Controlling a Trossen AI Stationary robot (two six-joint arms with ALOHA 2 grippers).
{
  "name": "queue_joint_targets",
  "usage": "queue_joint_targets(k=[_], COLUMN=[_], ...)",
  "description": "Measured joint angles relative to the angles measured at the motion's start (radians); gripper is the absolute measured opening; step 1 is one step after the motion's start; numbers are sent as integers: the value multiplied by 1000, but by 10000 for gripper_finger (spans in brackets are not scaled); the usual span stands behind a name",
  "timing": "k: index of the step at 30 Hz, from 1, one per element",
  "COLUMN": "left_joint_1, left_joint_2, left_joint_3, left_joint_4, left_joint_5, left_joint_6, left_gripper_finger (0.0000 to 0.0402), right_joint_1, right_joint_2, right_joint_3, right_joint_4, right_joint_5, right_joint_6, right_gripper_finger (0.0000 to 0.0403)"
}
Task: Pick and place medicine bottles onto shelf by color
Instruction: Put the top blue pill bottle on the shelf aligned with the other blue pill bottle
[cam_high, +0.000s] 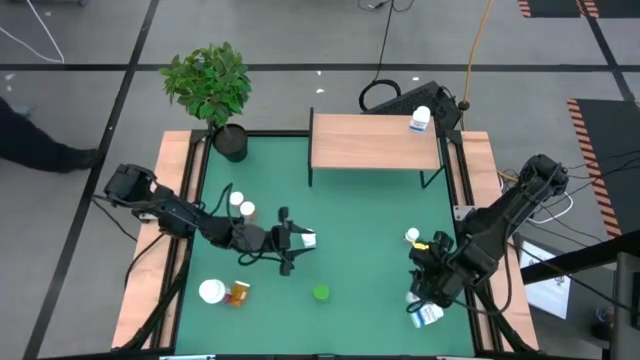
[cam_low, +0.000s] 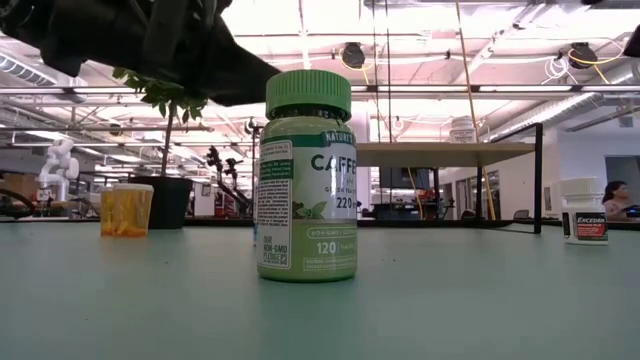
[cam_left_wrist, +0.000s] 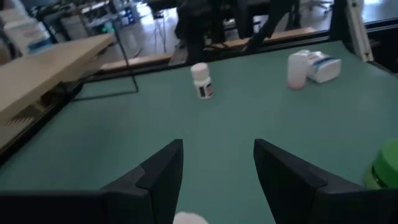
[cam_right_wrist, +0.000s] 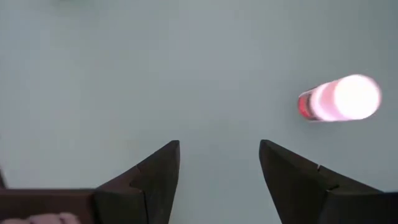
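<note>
My left gripper is open above the table's middle, fingers pointing toward the right edge. A white bottle top shows low between its fingers, which stand apart from it. My right gripper is open and points down at the bare table. Beside it stands a small white-capped, red-labelled bottle, also in the high view. A green bottle stands at the near middle. A blue-labelled white bottle lies on its side at the near right. One blue-labelled bottle stands on the shelf.
An amber bottle with a white cap lies at the near left. Two more bottles stand at the left. A potted plant stands at the far left corner. Wooden rails edge the green table.
</note>
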Motion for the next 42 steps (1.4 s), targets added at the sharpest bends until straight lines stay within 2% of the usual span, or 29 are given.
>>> queue_joint_targets(k=[4, 6, 8, 11, 14, 17, 21, 28, 33, 38, 42], left_joint_1=[-20, -32, -42, -59, -63, -65, -63, -57, -57, -57, -57], left_joint_2=[-25, -47, -69, -113, -157, -200, -221, -222, -222, -222, -222], left_joint_3=[-1, -1, -1, -2, -1, -1, -1, -2, -2, -2, -2], left_joint_4=[-37, -78, -90, -151, -219, -300, -422, -554, -575, -583, -591], left_joint_5=[-42, -51, -60, -61, -63, -73, -74, -117, -118, -131, -154], left_joint_6=[-6, 5, 6, 18, 19, -8, -61, -170, -191, -199, -201], left_gripper_finger=[200, 200, 200, 200, 200, 200, 200, 200, 200, 200, 200], right_joint_1=[-43, -75, -126, -208, -310, -399, -460, -496, -500, -508, -518], right_joint_2=[0, -1, -1, 3, 63, 142, 268, 485, 564, 615, 681], right_joint_3=[0, -10, -46, -160, -267, -286, -218, -55, 3, 2, 3], right_joint_4=[10, 132, 360, 815, 1261, 1467, 1512, 1513, 1552, 1632, 1685], right_joint_5=[103, 197, 279, 397, 334, 260, 249, 250, 248, 250, 261], right_joint_6=[-27, -93, -238, -457, -680, -754, -807, -899, -938, -910, -873], right_gripper_finger=[213, 213, 212, 212, 212, 212, 212, 218, 264, 322, 339])
